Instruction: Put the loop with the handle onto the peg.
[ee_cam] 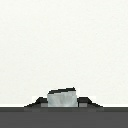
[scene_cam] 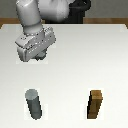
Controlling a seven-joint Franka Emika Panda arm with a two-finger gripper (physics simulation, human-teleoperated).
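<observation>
Hanging over the white table (scene_cam: pixel 75 70) at the exterior view's upper left, the gripper (scene_cam: pixel 34 56) sits well apart from the peg (scene_cam: pixel 34 104), which stands upright nearer the camera, almost straight below it in that view. Fingers hidden under the hand body; can't tell how wide they are or if they hold anything. Wrist view shows only a grey metallic piece (ee_cam: pixel 62 98) at the gripper edge, cut off, maybe the loop; can't confirm. Ring shape, hole and tab not visible. Peg: short grey round cylinder. Brown wooden block (scene_cam: pixel 95 105) stands at the exterior view's right, well apart from the peg.
</observation>
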